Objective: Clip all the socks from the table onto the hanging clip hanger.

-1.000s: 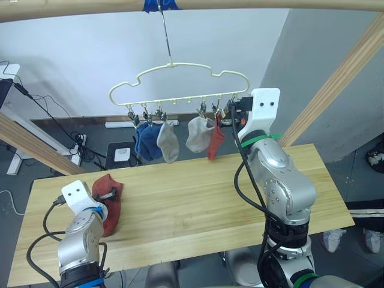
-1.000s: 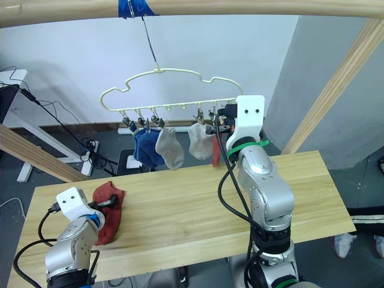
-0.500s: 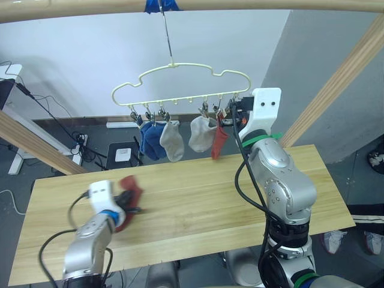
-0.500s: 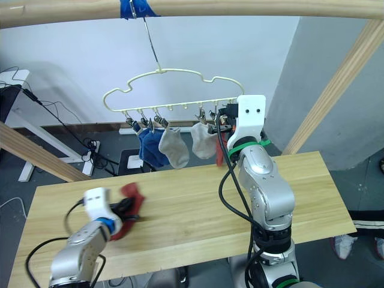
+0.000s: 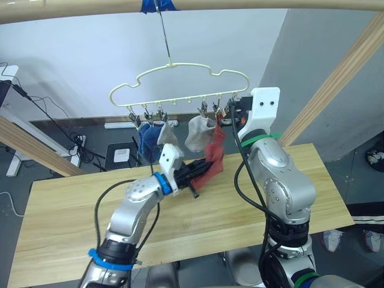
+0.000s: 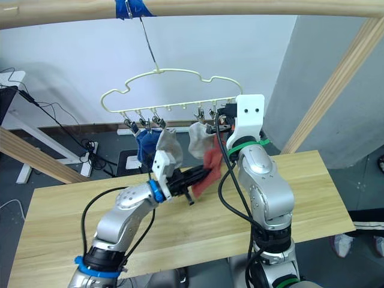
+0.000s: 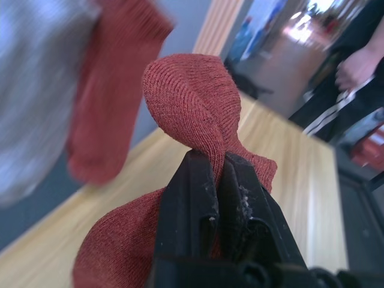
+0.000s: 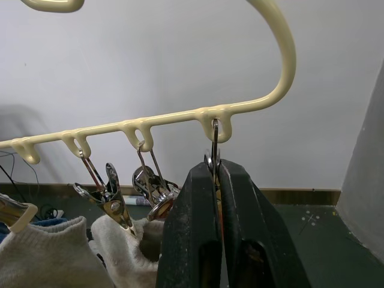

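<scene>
- My left gripper (image 7: 217,180) has its two black fingers pinched on a rust-red knit ankle sock (image 7: 192,102), lifted clear of the tabletop and held just below the hanger's right end.
- In the left wrist view, the sock bulges into a loop above the fingertips and drapes down on both sides.
- My right gripper (image 8: 215,174) is pressed together on the last small metal clip (image 8: 214,147) at the right end of the thin cream-yellow cloud-outline clip hanger (image 5: 180,84).
- On the hanger I see two blue socks (image 5: 147,141), two light grey socks (image 5: 197,133) and a second rust-red sock (image 7: 111,90), all clipped.
- The long pale wooden plank table (image 5: 72,204) lies below both arms.
- The hanger's metal hook hangs from a thick pale wooden pole (image 5: 252,5).
</scene>
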`<state>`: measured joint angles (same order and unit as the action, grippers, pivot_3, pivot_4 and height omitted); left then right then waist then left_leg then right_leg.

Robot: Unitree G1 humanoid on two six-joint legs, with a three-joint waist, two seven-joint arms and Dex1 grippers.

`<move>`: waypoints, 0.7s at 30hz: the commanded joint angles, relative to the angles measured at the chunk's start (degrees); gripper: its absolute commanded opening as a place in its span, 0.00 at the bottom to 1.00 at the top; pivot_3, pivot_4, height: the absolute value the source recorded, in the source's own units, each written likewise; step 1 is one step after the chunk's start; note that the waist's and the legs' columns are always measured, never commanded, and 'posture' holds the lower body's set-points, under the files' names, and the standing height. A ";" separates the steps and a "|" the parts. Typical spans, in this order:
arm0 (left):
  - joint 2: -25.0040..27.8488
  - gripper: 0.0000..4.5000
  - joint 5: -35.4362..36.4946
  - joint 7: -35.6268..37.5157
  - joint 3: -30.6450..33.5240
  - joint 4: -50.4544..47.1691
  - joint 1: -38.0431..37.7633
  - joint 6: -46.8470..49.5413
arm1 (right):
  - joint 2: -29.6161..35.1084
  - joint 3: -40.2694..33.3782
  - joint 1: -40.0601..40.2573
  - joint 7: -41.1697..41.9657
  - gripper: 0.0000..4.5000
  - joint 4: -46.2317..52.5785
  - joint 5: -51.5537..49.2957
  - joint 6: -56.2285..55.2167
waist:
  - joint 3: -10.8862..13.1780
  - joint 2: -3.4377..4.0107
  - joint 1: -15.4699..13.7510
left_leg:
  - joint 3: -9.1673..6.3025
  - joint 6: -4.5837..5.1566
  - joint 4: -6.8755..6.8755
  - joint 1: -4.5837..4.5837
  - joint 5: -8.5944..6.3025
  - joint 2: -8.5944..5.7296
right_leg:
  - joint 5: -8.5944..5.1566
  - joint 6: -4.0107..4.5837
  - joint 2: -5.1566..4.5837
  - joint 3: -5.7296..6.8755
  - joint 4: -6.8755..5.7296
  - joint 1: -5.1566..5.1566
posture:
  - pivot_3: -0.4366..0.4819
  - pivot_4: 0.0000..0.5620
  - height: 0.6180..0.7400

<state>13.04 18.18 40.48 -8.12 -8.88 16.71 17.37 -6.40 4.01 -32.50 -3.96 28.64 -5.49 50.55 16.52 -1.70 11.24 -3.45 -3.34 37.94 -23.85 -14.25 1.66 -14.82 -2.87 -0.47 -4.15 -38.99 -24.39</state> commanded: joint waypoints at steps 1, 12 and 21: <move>-3.59 0.00 -0.96 -4.02 -0.96 -1.32 2.71 -2.20 | -0.09 0.35 -1.59 -0.17 0.00 2.86 0.15 -1.17 | -0.01 -0.01 0.01 | 0.01 0.00 0.02 0.00 0.00 -0.01 | 0.00 -0.01 0.00 -0.02 0.00 0.01 | 0.18 0.45 0.97; -14.50 0.00 2.52 -13.22 1.84 5.26 6.22 2.70 | -0.40 0.42 -1.80 -0.37 0.00 2.91 0.28 -1.21 | -0.01 0.00 0.38 | -0.01 0.01 0.01 0.01 0.00 -0.01 | 0.00 -0.02 0.07 -0.03 0.01 0.02 | 0.17 0.45 0.97; -17.74 0.00 8.49 -15.01 6.09 6.53 7.23 7.35 | -0.30 0.58 -1.57 -0.39 0.00 3.16 0.37 -0.78 | -0.01 -0.01 0.40 | -0.02 0.01 0.01 0.01 0.00 0.00 | 0.00 -0.03 0.08 -0.01 0.01 0.02 | 0.16 0.45 0.97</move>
<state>-3.78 24.82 25.61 -2.69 -1.59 23.02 24.63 -6.44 3.97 -32.97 -4.03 28.75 -5.30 50.59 16.52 -1.70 11.64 -3.47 -3.34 37.95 -23.85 -14.24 1.65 -14.82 -2.89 -0.38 -4.16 -38.97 -24.37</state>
